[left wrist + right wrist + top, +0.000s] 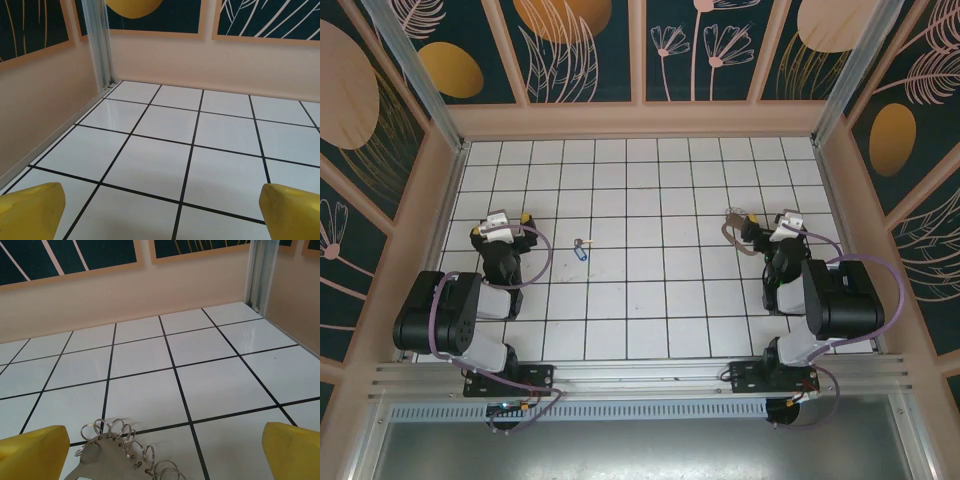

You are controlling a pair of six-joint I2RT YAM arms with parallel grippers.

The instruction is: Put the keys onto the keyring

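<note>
The key (582, 248), tiny and tan with a blue tag, lies flat on the white tiles right of my left gripper (506, 218), roughly two tiles away. That gripper (160, 216) is open, its yellow fingertips (31, 210) wide apart over bare tile. The keyring (732, 226) rests on the floor at the right, just left of my right gripper (768, 222). The right wrist view shows the keyring (107, 461) as a brownish-grey flat piece edged with several silver split rings, low between the spread yellow fingertips (35, 450). My right gripper (162, 456) is open.
Pale walls (640, 120) with aluminium corner posts (100, 45) enclose the tiled floor (640, 290). Purple cables (545, 262) loop beside both arms. Open tiles lie between the key and the keyring.
</note>
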